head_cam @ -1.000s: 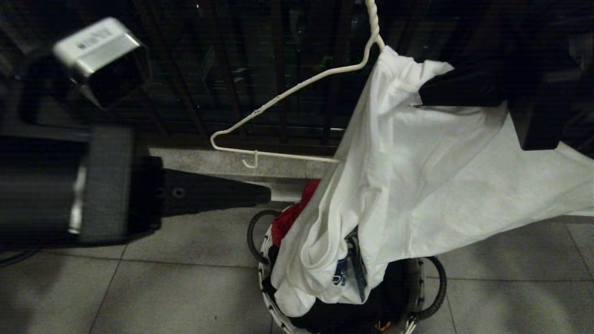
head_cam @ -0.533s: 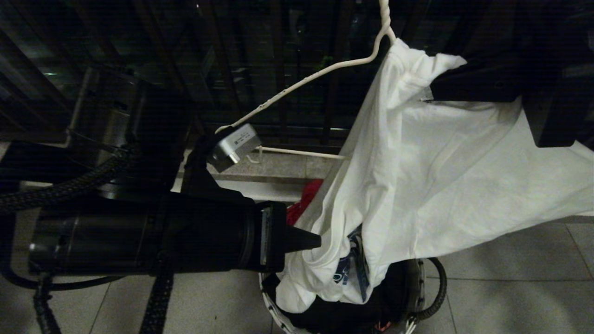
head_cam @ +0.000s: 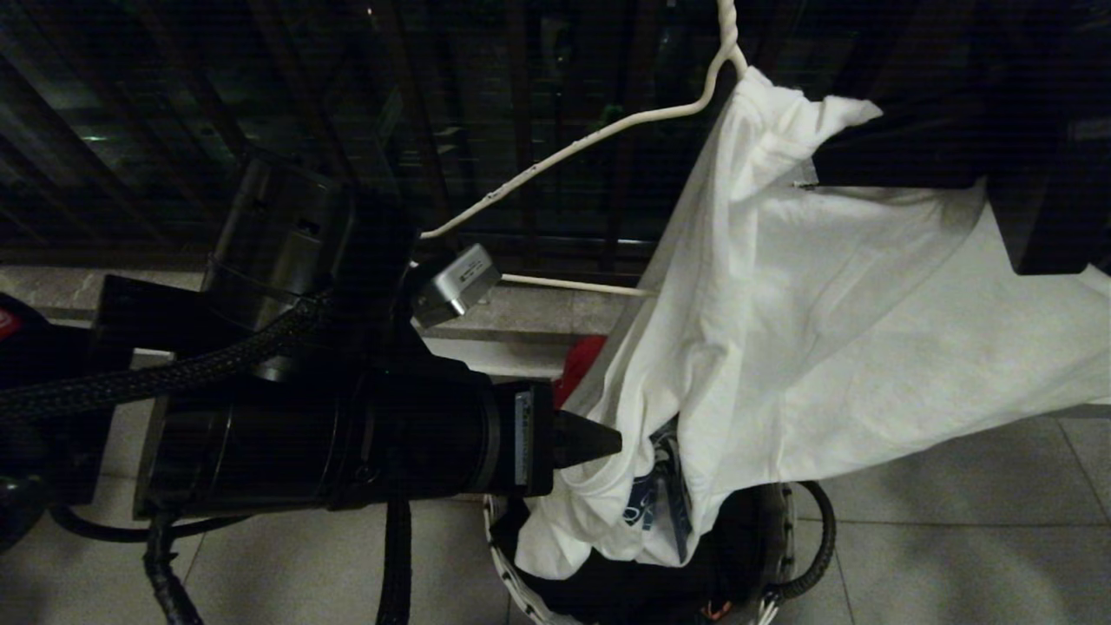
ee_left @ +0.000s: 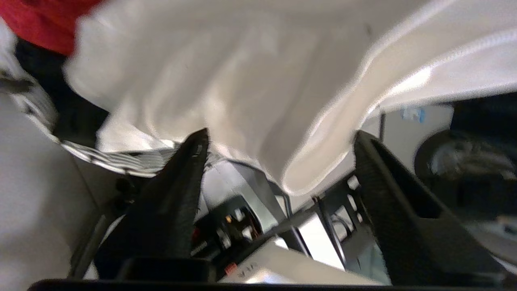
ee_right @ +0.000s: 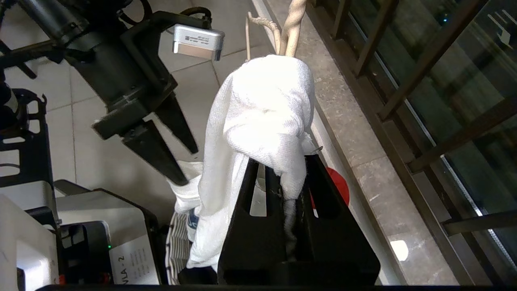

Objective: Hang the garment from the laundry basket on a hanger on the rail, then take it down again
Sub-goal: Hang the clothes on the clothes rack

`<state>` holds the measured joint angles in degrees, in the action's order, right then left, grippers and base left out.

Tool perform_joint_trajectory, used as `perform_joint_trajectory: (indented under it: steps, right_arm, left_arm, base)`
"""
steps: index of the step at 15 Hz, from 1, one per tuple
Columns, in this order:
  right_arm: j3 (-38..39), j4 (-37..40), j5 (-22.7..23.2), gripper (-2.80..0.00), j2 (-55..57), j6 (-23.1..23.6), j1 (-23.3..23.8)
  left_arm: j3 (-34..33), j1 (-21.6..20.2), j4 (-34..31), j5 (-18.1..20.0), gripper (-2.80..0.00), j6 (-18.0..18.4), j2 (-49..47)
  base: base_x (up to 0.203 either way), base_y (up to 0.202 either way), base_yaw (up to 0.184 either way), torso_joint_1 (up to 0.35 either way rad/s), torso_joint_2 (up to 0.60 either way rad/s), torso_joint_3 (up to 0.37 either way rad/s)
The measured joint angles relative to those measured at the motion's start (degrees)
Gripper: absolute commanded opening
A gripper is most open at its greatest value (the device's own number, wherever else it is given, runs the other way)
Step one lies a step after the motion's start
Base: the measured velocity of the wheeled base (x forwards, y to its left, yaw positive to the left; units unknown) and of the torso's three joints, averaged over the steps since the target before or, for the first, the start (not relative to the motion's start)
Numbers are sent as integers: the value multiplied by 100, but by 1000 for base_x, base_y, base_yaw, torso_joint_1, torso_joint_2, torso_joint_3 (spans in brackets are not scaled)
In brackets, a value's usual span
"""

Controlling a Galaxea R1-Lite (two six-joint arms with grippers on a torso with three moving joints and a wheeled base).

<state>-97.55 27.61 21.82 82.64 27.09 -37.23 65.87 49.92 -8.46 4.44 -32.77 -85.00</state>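
Observation:
The garment (head_cam: pixel 825 330), a white T-shirt, hangs bunched from my right gripper (ee_right: pixel 282 169), which is shut on its upper edge beside the twisted neck of the white wire hanger (head_cam: pixel 564 156). One shoulder of the hanger is under the cloth and the other is bare. The shirt's lower part, with the blue print, droops into the laundry basket (head_cam: pixel 512 599). My left gripper (ee_left: pixel 280 133) is open at the shirt's lower fold, just above the basket rim. A fold of cloth hangs between its fingers (ee_left: pixel 181 190), ungripped. The rail is out of view.
A red cloth (head_cam: pixel 580 365) lies in the basket behind the shirt. The dark balcony railing (head_cam: pixel 521 104) and a stone ledge (head_cam: pixel 538 312) run behind the hanger. The robot's base (ee_right: pixel 101 226) stands close beside the basket on the tiled floor.
My left arm has swung in from the left to the shirt's lower fold and its jaws have opened. The right gripper has kept its hold.

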Motion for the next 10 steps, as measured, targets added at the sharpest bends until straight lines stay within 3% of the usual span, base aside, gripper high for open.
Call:
perform_joint_trajectory:
  steps: [10]
  right_arm:
    - [17,11,0,-280,-105,0,24]
  left_arm:
    - [0,71,-9,-246,0,80,-71]
  base:
    - [0,0,0,0,0,0]
